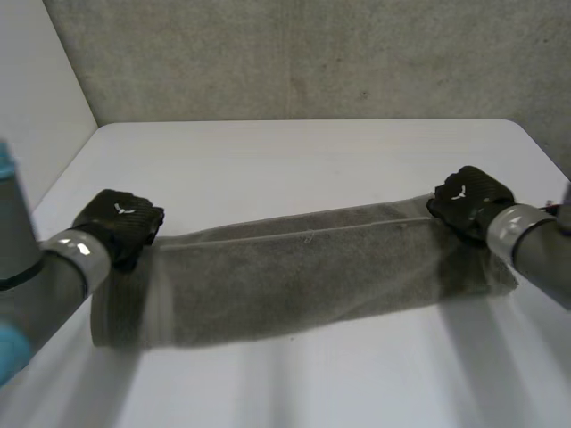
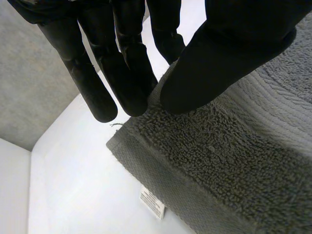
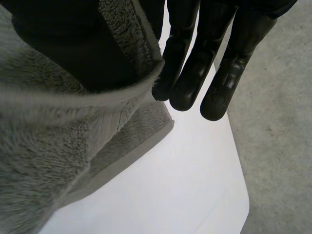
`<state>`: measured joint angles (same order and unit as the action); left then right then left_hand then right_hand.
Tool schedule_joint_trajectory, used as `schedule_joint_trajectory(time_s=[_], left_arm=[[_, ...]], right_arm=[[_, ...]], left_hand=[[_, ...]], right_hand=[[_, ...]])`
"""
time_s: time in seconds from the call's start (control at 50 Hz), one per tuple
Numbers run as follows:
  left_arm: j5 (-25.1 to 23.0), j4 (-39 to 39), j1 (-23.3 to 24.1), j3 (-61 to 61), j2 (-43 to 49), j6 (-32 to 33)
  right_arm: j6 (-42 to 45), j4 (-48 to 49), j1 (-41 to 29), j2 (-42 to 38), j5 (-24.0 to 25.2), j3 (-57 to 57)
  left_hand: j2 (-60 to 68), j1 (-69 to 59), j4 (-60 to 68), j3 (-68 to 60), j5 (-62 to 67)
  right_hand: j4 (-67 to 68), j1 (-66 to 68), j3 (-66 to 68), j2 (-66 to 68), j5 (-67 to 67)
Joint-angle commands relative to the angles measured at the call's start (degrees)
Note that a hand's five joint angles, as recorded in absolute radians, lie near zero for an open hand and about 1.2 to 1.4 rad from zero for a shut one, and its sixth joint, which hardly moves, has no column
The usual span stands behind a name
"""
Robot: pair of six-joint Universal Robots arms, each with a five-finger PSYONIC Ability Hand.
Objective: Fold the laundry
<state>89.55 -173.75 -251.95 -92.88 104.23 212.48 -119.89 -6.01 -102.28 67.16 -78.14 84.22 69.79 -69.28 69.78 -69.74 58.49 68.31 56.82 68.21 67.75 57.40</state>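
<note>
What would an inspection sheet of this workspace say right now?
Surface: white table.
Job's things: one grey towel, doubled lengthwise, stretched across the table between the hands; white label under its corner near the left hand.
Clutter: nothing seen.
Hands: left hand pinches a corner at one end of the towel between thumb and fingers; right hand pinches the other end likewise.
Cables: a black robot cable by the right arm.
Surroundings: grey wall behind the table.
</note>
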Motion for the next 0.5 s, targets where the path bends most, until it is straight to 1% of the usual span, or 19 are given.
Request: schedule_joint_trajectory(time_s=[0.02, 0.08, 0.12, 0.14, 0.18, 0.28, 0.34, 0.46, 0.5], left_arm=[[1.85, -6.15, 0.23, 11.21, 14.13, -0.13], [2.56, -7.13, 0.32, 12.98, 16.26, -0.05], [3.7, -8.35, 0.41, 15.96, 19.67, -0.05], [3.7, -8.36, 0.41, 15.97, 19.69, -0.05], [5.37, -10.02, 0.5, 18.42, 22.4, 0.04], [6.34, -11.61, 0.58, 20.19, 25.05, 0.13], [6.43, -11.7, 0.76, 20.1, 25.58, 0.22], [6.69, -11.26, 1.02, 19.4, 24.44, -0.22], [6.52, -11.34, 1.11, 18.87, 21.38, -0.31]], right_arm=[[-0.26, 14.25, -2.84, -11.86, -2.02, -5.55], [-0.08, 17.18, -3.02, -13.9, -2.02, -6.44], [-0.78, 22.42, -3.1, -17.14, -2.1, -8.01], [-0.79, 22.45, -3.1, -17.15, -2.1, -8.02], [-0.61, 26.3, -3.1, -20.04, -1.58, -8.89], [-0.52, 28.6, -3.1, -24.09, -1.05, -10.74], [-0.52, 28.6, -3.1, -25.15, -1.05, -11.27], [-0.79, 28.16, -3.02, -23.74, -1.31, -10.48], [-1.05, 27.99, -2.93, -20.33, -1.4, -10.13]], left_hand=[[10.21, -10.72, 10.22, -10.26, 11.51], [10.21, -10.72, 10.22, -10.26, 11.51], [10.21, -10.72, 10.22, -10.26, 11.51], [10.21, -10.72, 10.22, -10.26, 11.51], [10.21, -10.72, 10.22, -10.26, 11.51], [10.21, -10.72, 10.22, -10.26, 11.51], [10.21, -10.72, 10.22, -10.26, 11.51], [10.21, -10.72, 10.22, -10.26, 11.51], [10.21, -10.72, 10.22, -10.26, 11.51]], right_hand=[[11.69, 23.18, 11.79, 12.25, 12.6], [11.69, 23.18, 11.79, 12.25, 12.6], [11.69, 23.18, 11.79, 12.25, 12.6], [11.69, 23.18, 11.79, 12.25, 12.6], [11.69, 23.18, 11.79, 12.25, 12.6], [11.69, 23.18, 11.79, 12.25, 12.6], [11.69, 23.18, 11.79, 12.25, 12.6], [11.69, 23.18, 11.79, 12.25, 12.6], [11.69, 23.18, 11.79, 12.25, 12.6]])
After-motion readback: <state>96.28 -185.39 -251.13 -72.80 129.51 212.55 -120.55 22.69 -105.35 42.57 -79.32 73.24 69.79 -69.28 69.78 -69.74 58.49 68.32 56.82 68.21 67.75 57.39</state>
